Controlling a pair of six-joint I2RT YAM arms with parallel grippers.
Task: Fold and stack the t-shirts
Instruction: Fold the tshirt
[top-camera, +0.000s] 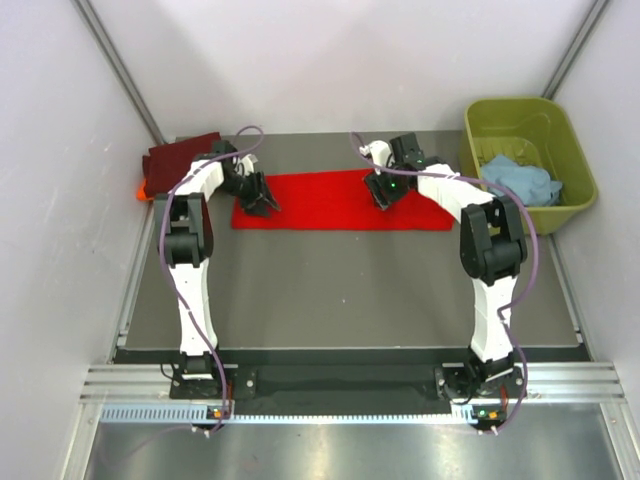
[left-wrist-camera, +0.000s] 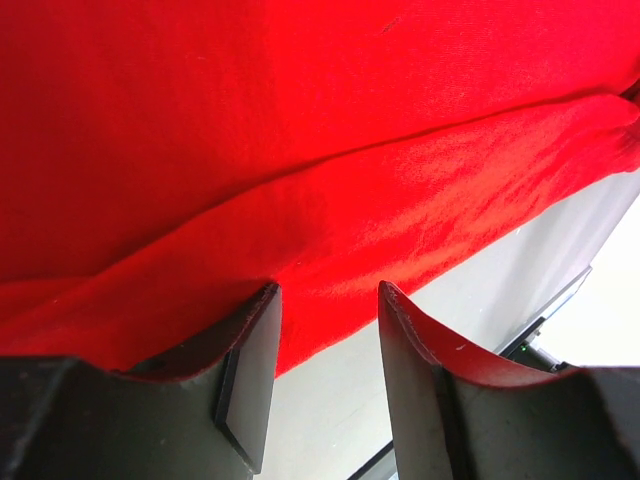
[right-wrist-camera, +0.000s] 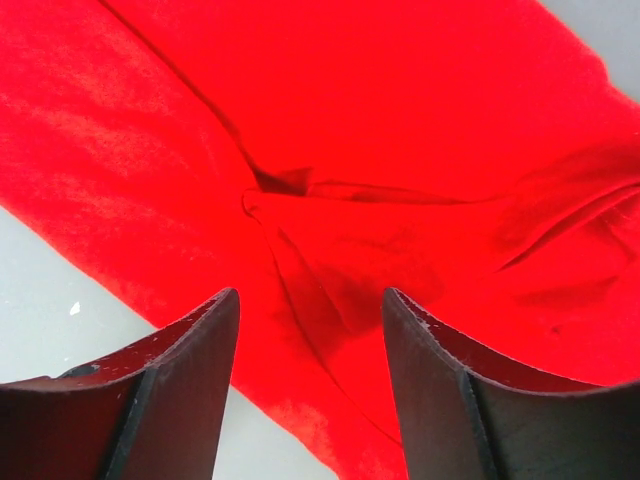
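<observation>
You are working on the bright red short-sleeved cloth t-shirt (top-camera: 330, 212), which is lying as a long flat band across the upper middle of the top view, on the grey matte table (top-camera: 350, 290). Your left gripper (top-camera: 262, 203) is hovering at the band's left end and your right gripper (top-camera: 385, 193) is sitting over its upper edge, right of centre. I judge both are placed there because you are lining up the next fold.

In the left wrist view the left gripper (left-wrist-camera: 328, 295) is spread with nothing between its fingers, and a folded edge of the red cloth (left-wrist-camera: 300, 120) is running just past the tips. In the right wrist view the right gripper (right-wrist-camera: 310, 300) is spread and empty too, aiming at a puckered crease near the centre of the frame (possibly a sleeve seam).

The dark maroon folded shirt (top-camera: 182, 158) is waiting at the upper left with an orange cloth edge (top-camera: 143, 188) peeking out at its lower left, so that corner appears to be serving as the stack. The light blue crumpled shirt (top-camera: 520, 180) is resting inside the olive-green plastic tub (top-camera: 510, 105) at the upper right, not yet folded
</observation>
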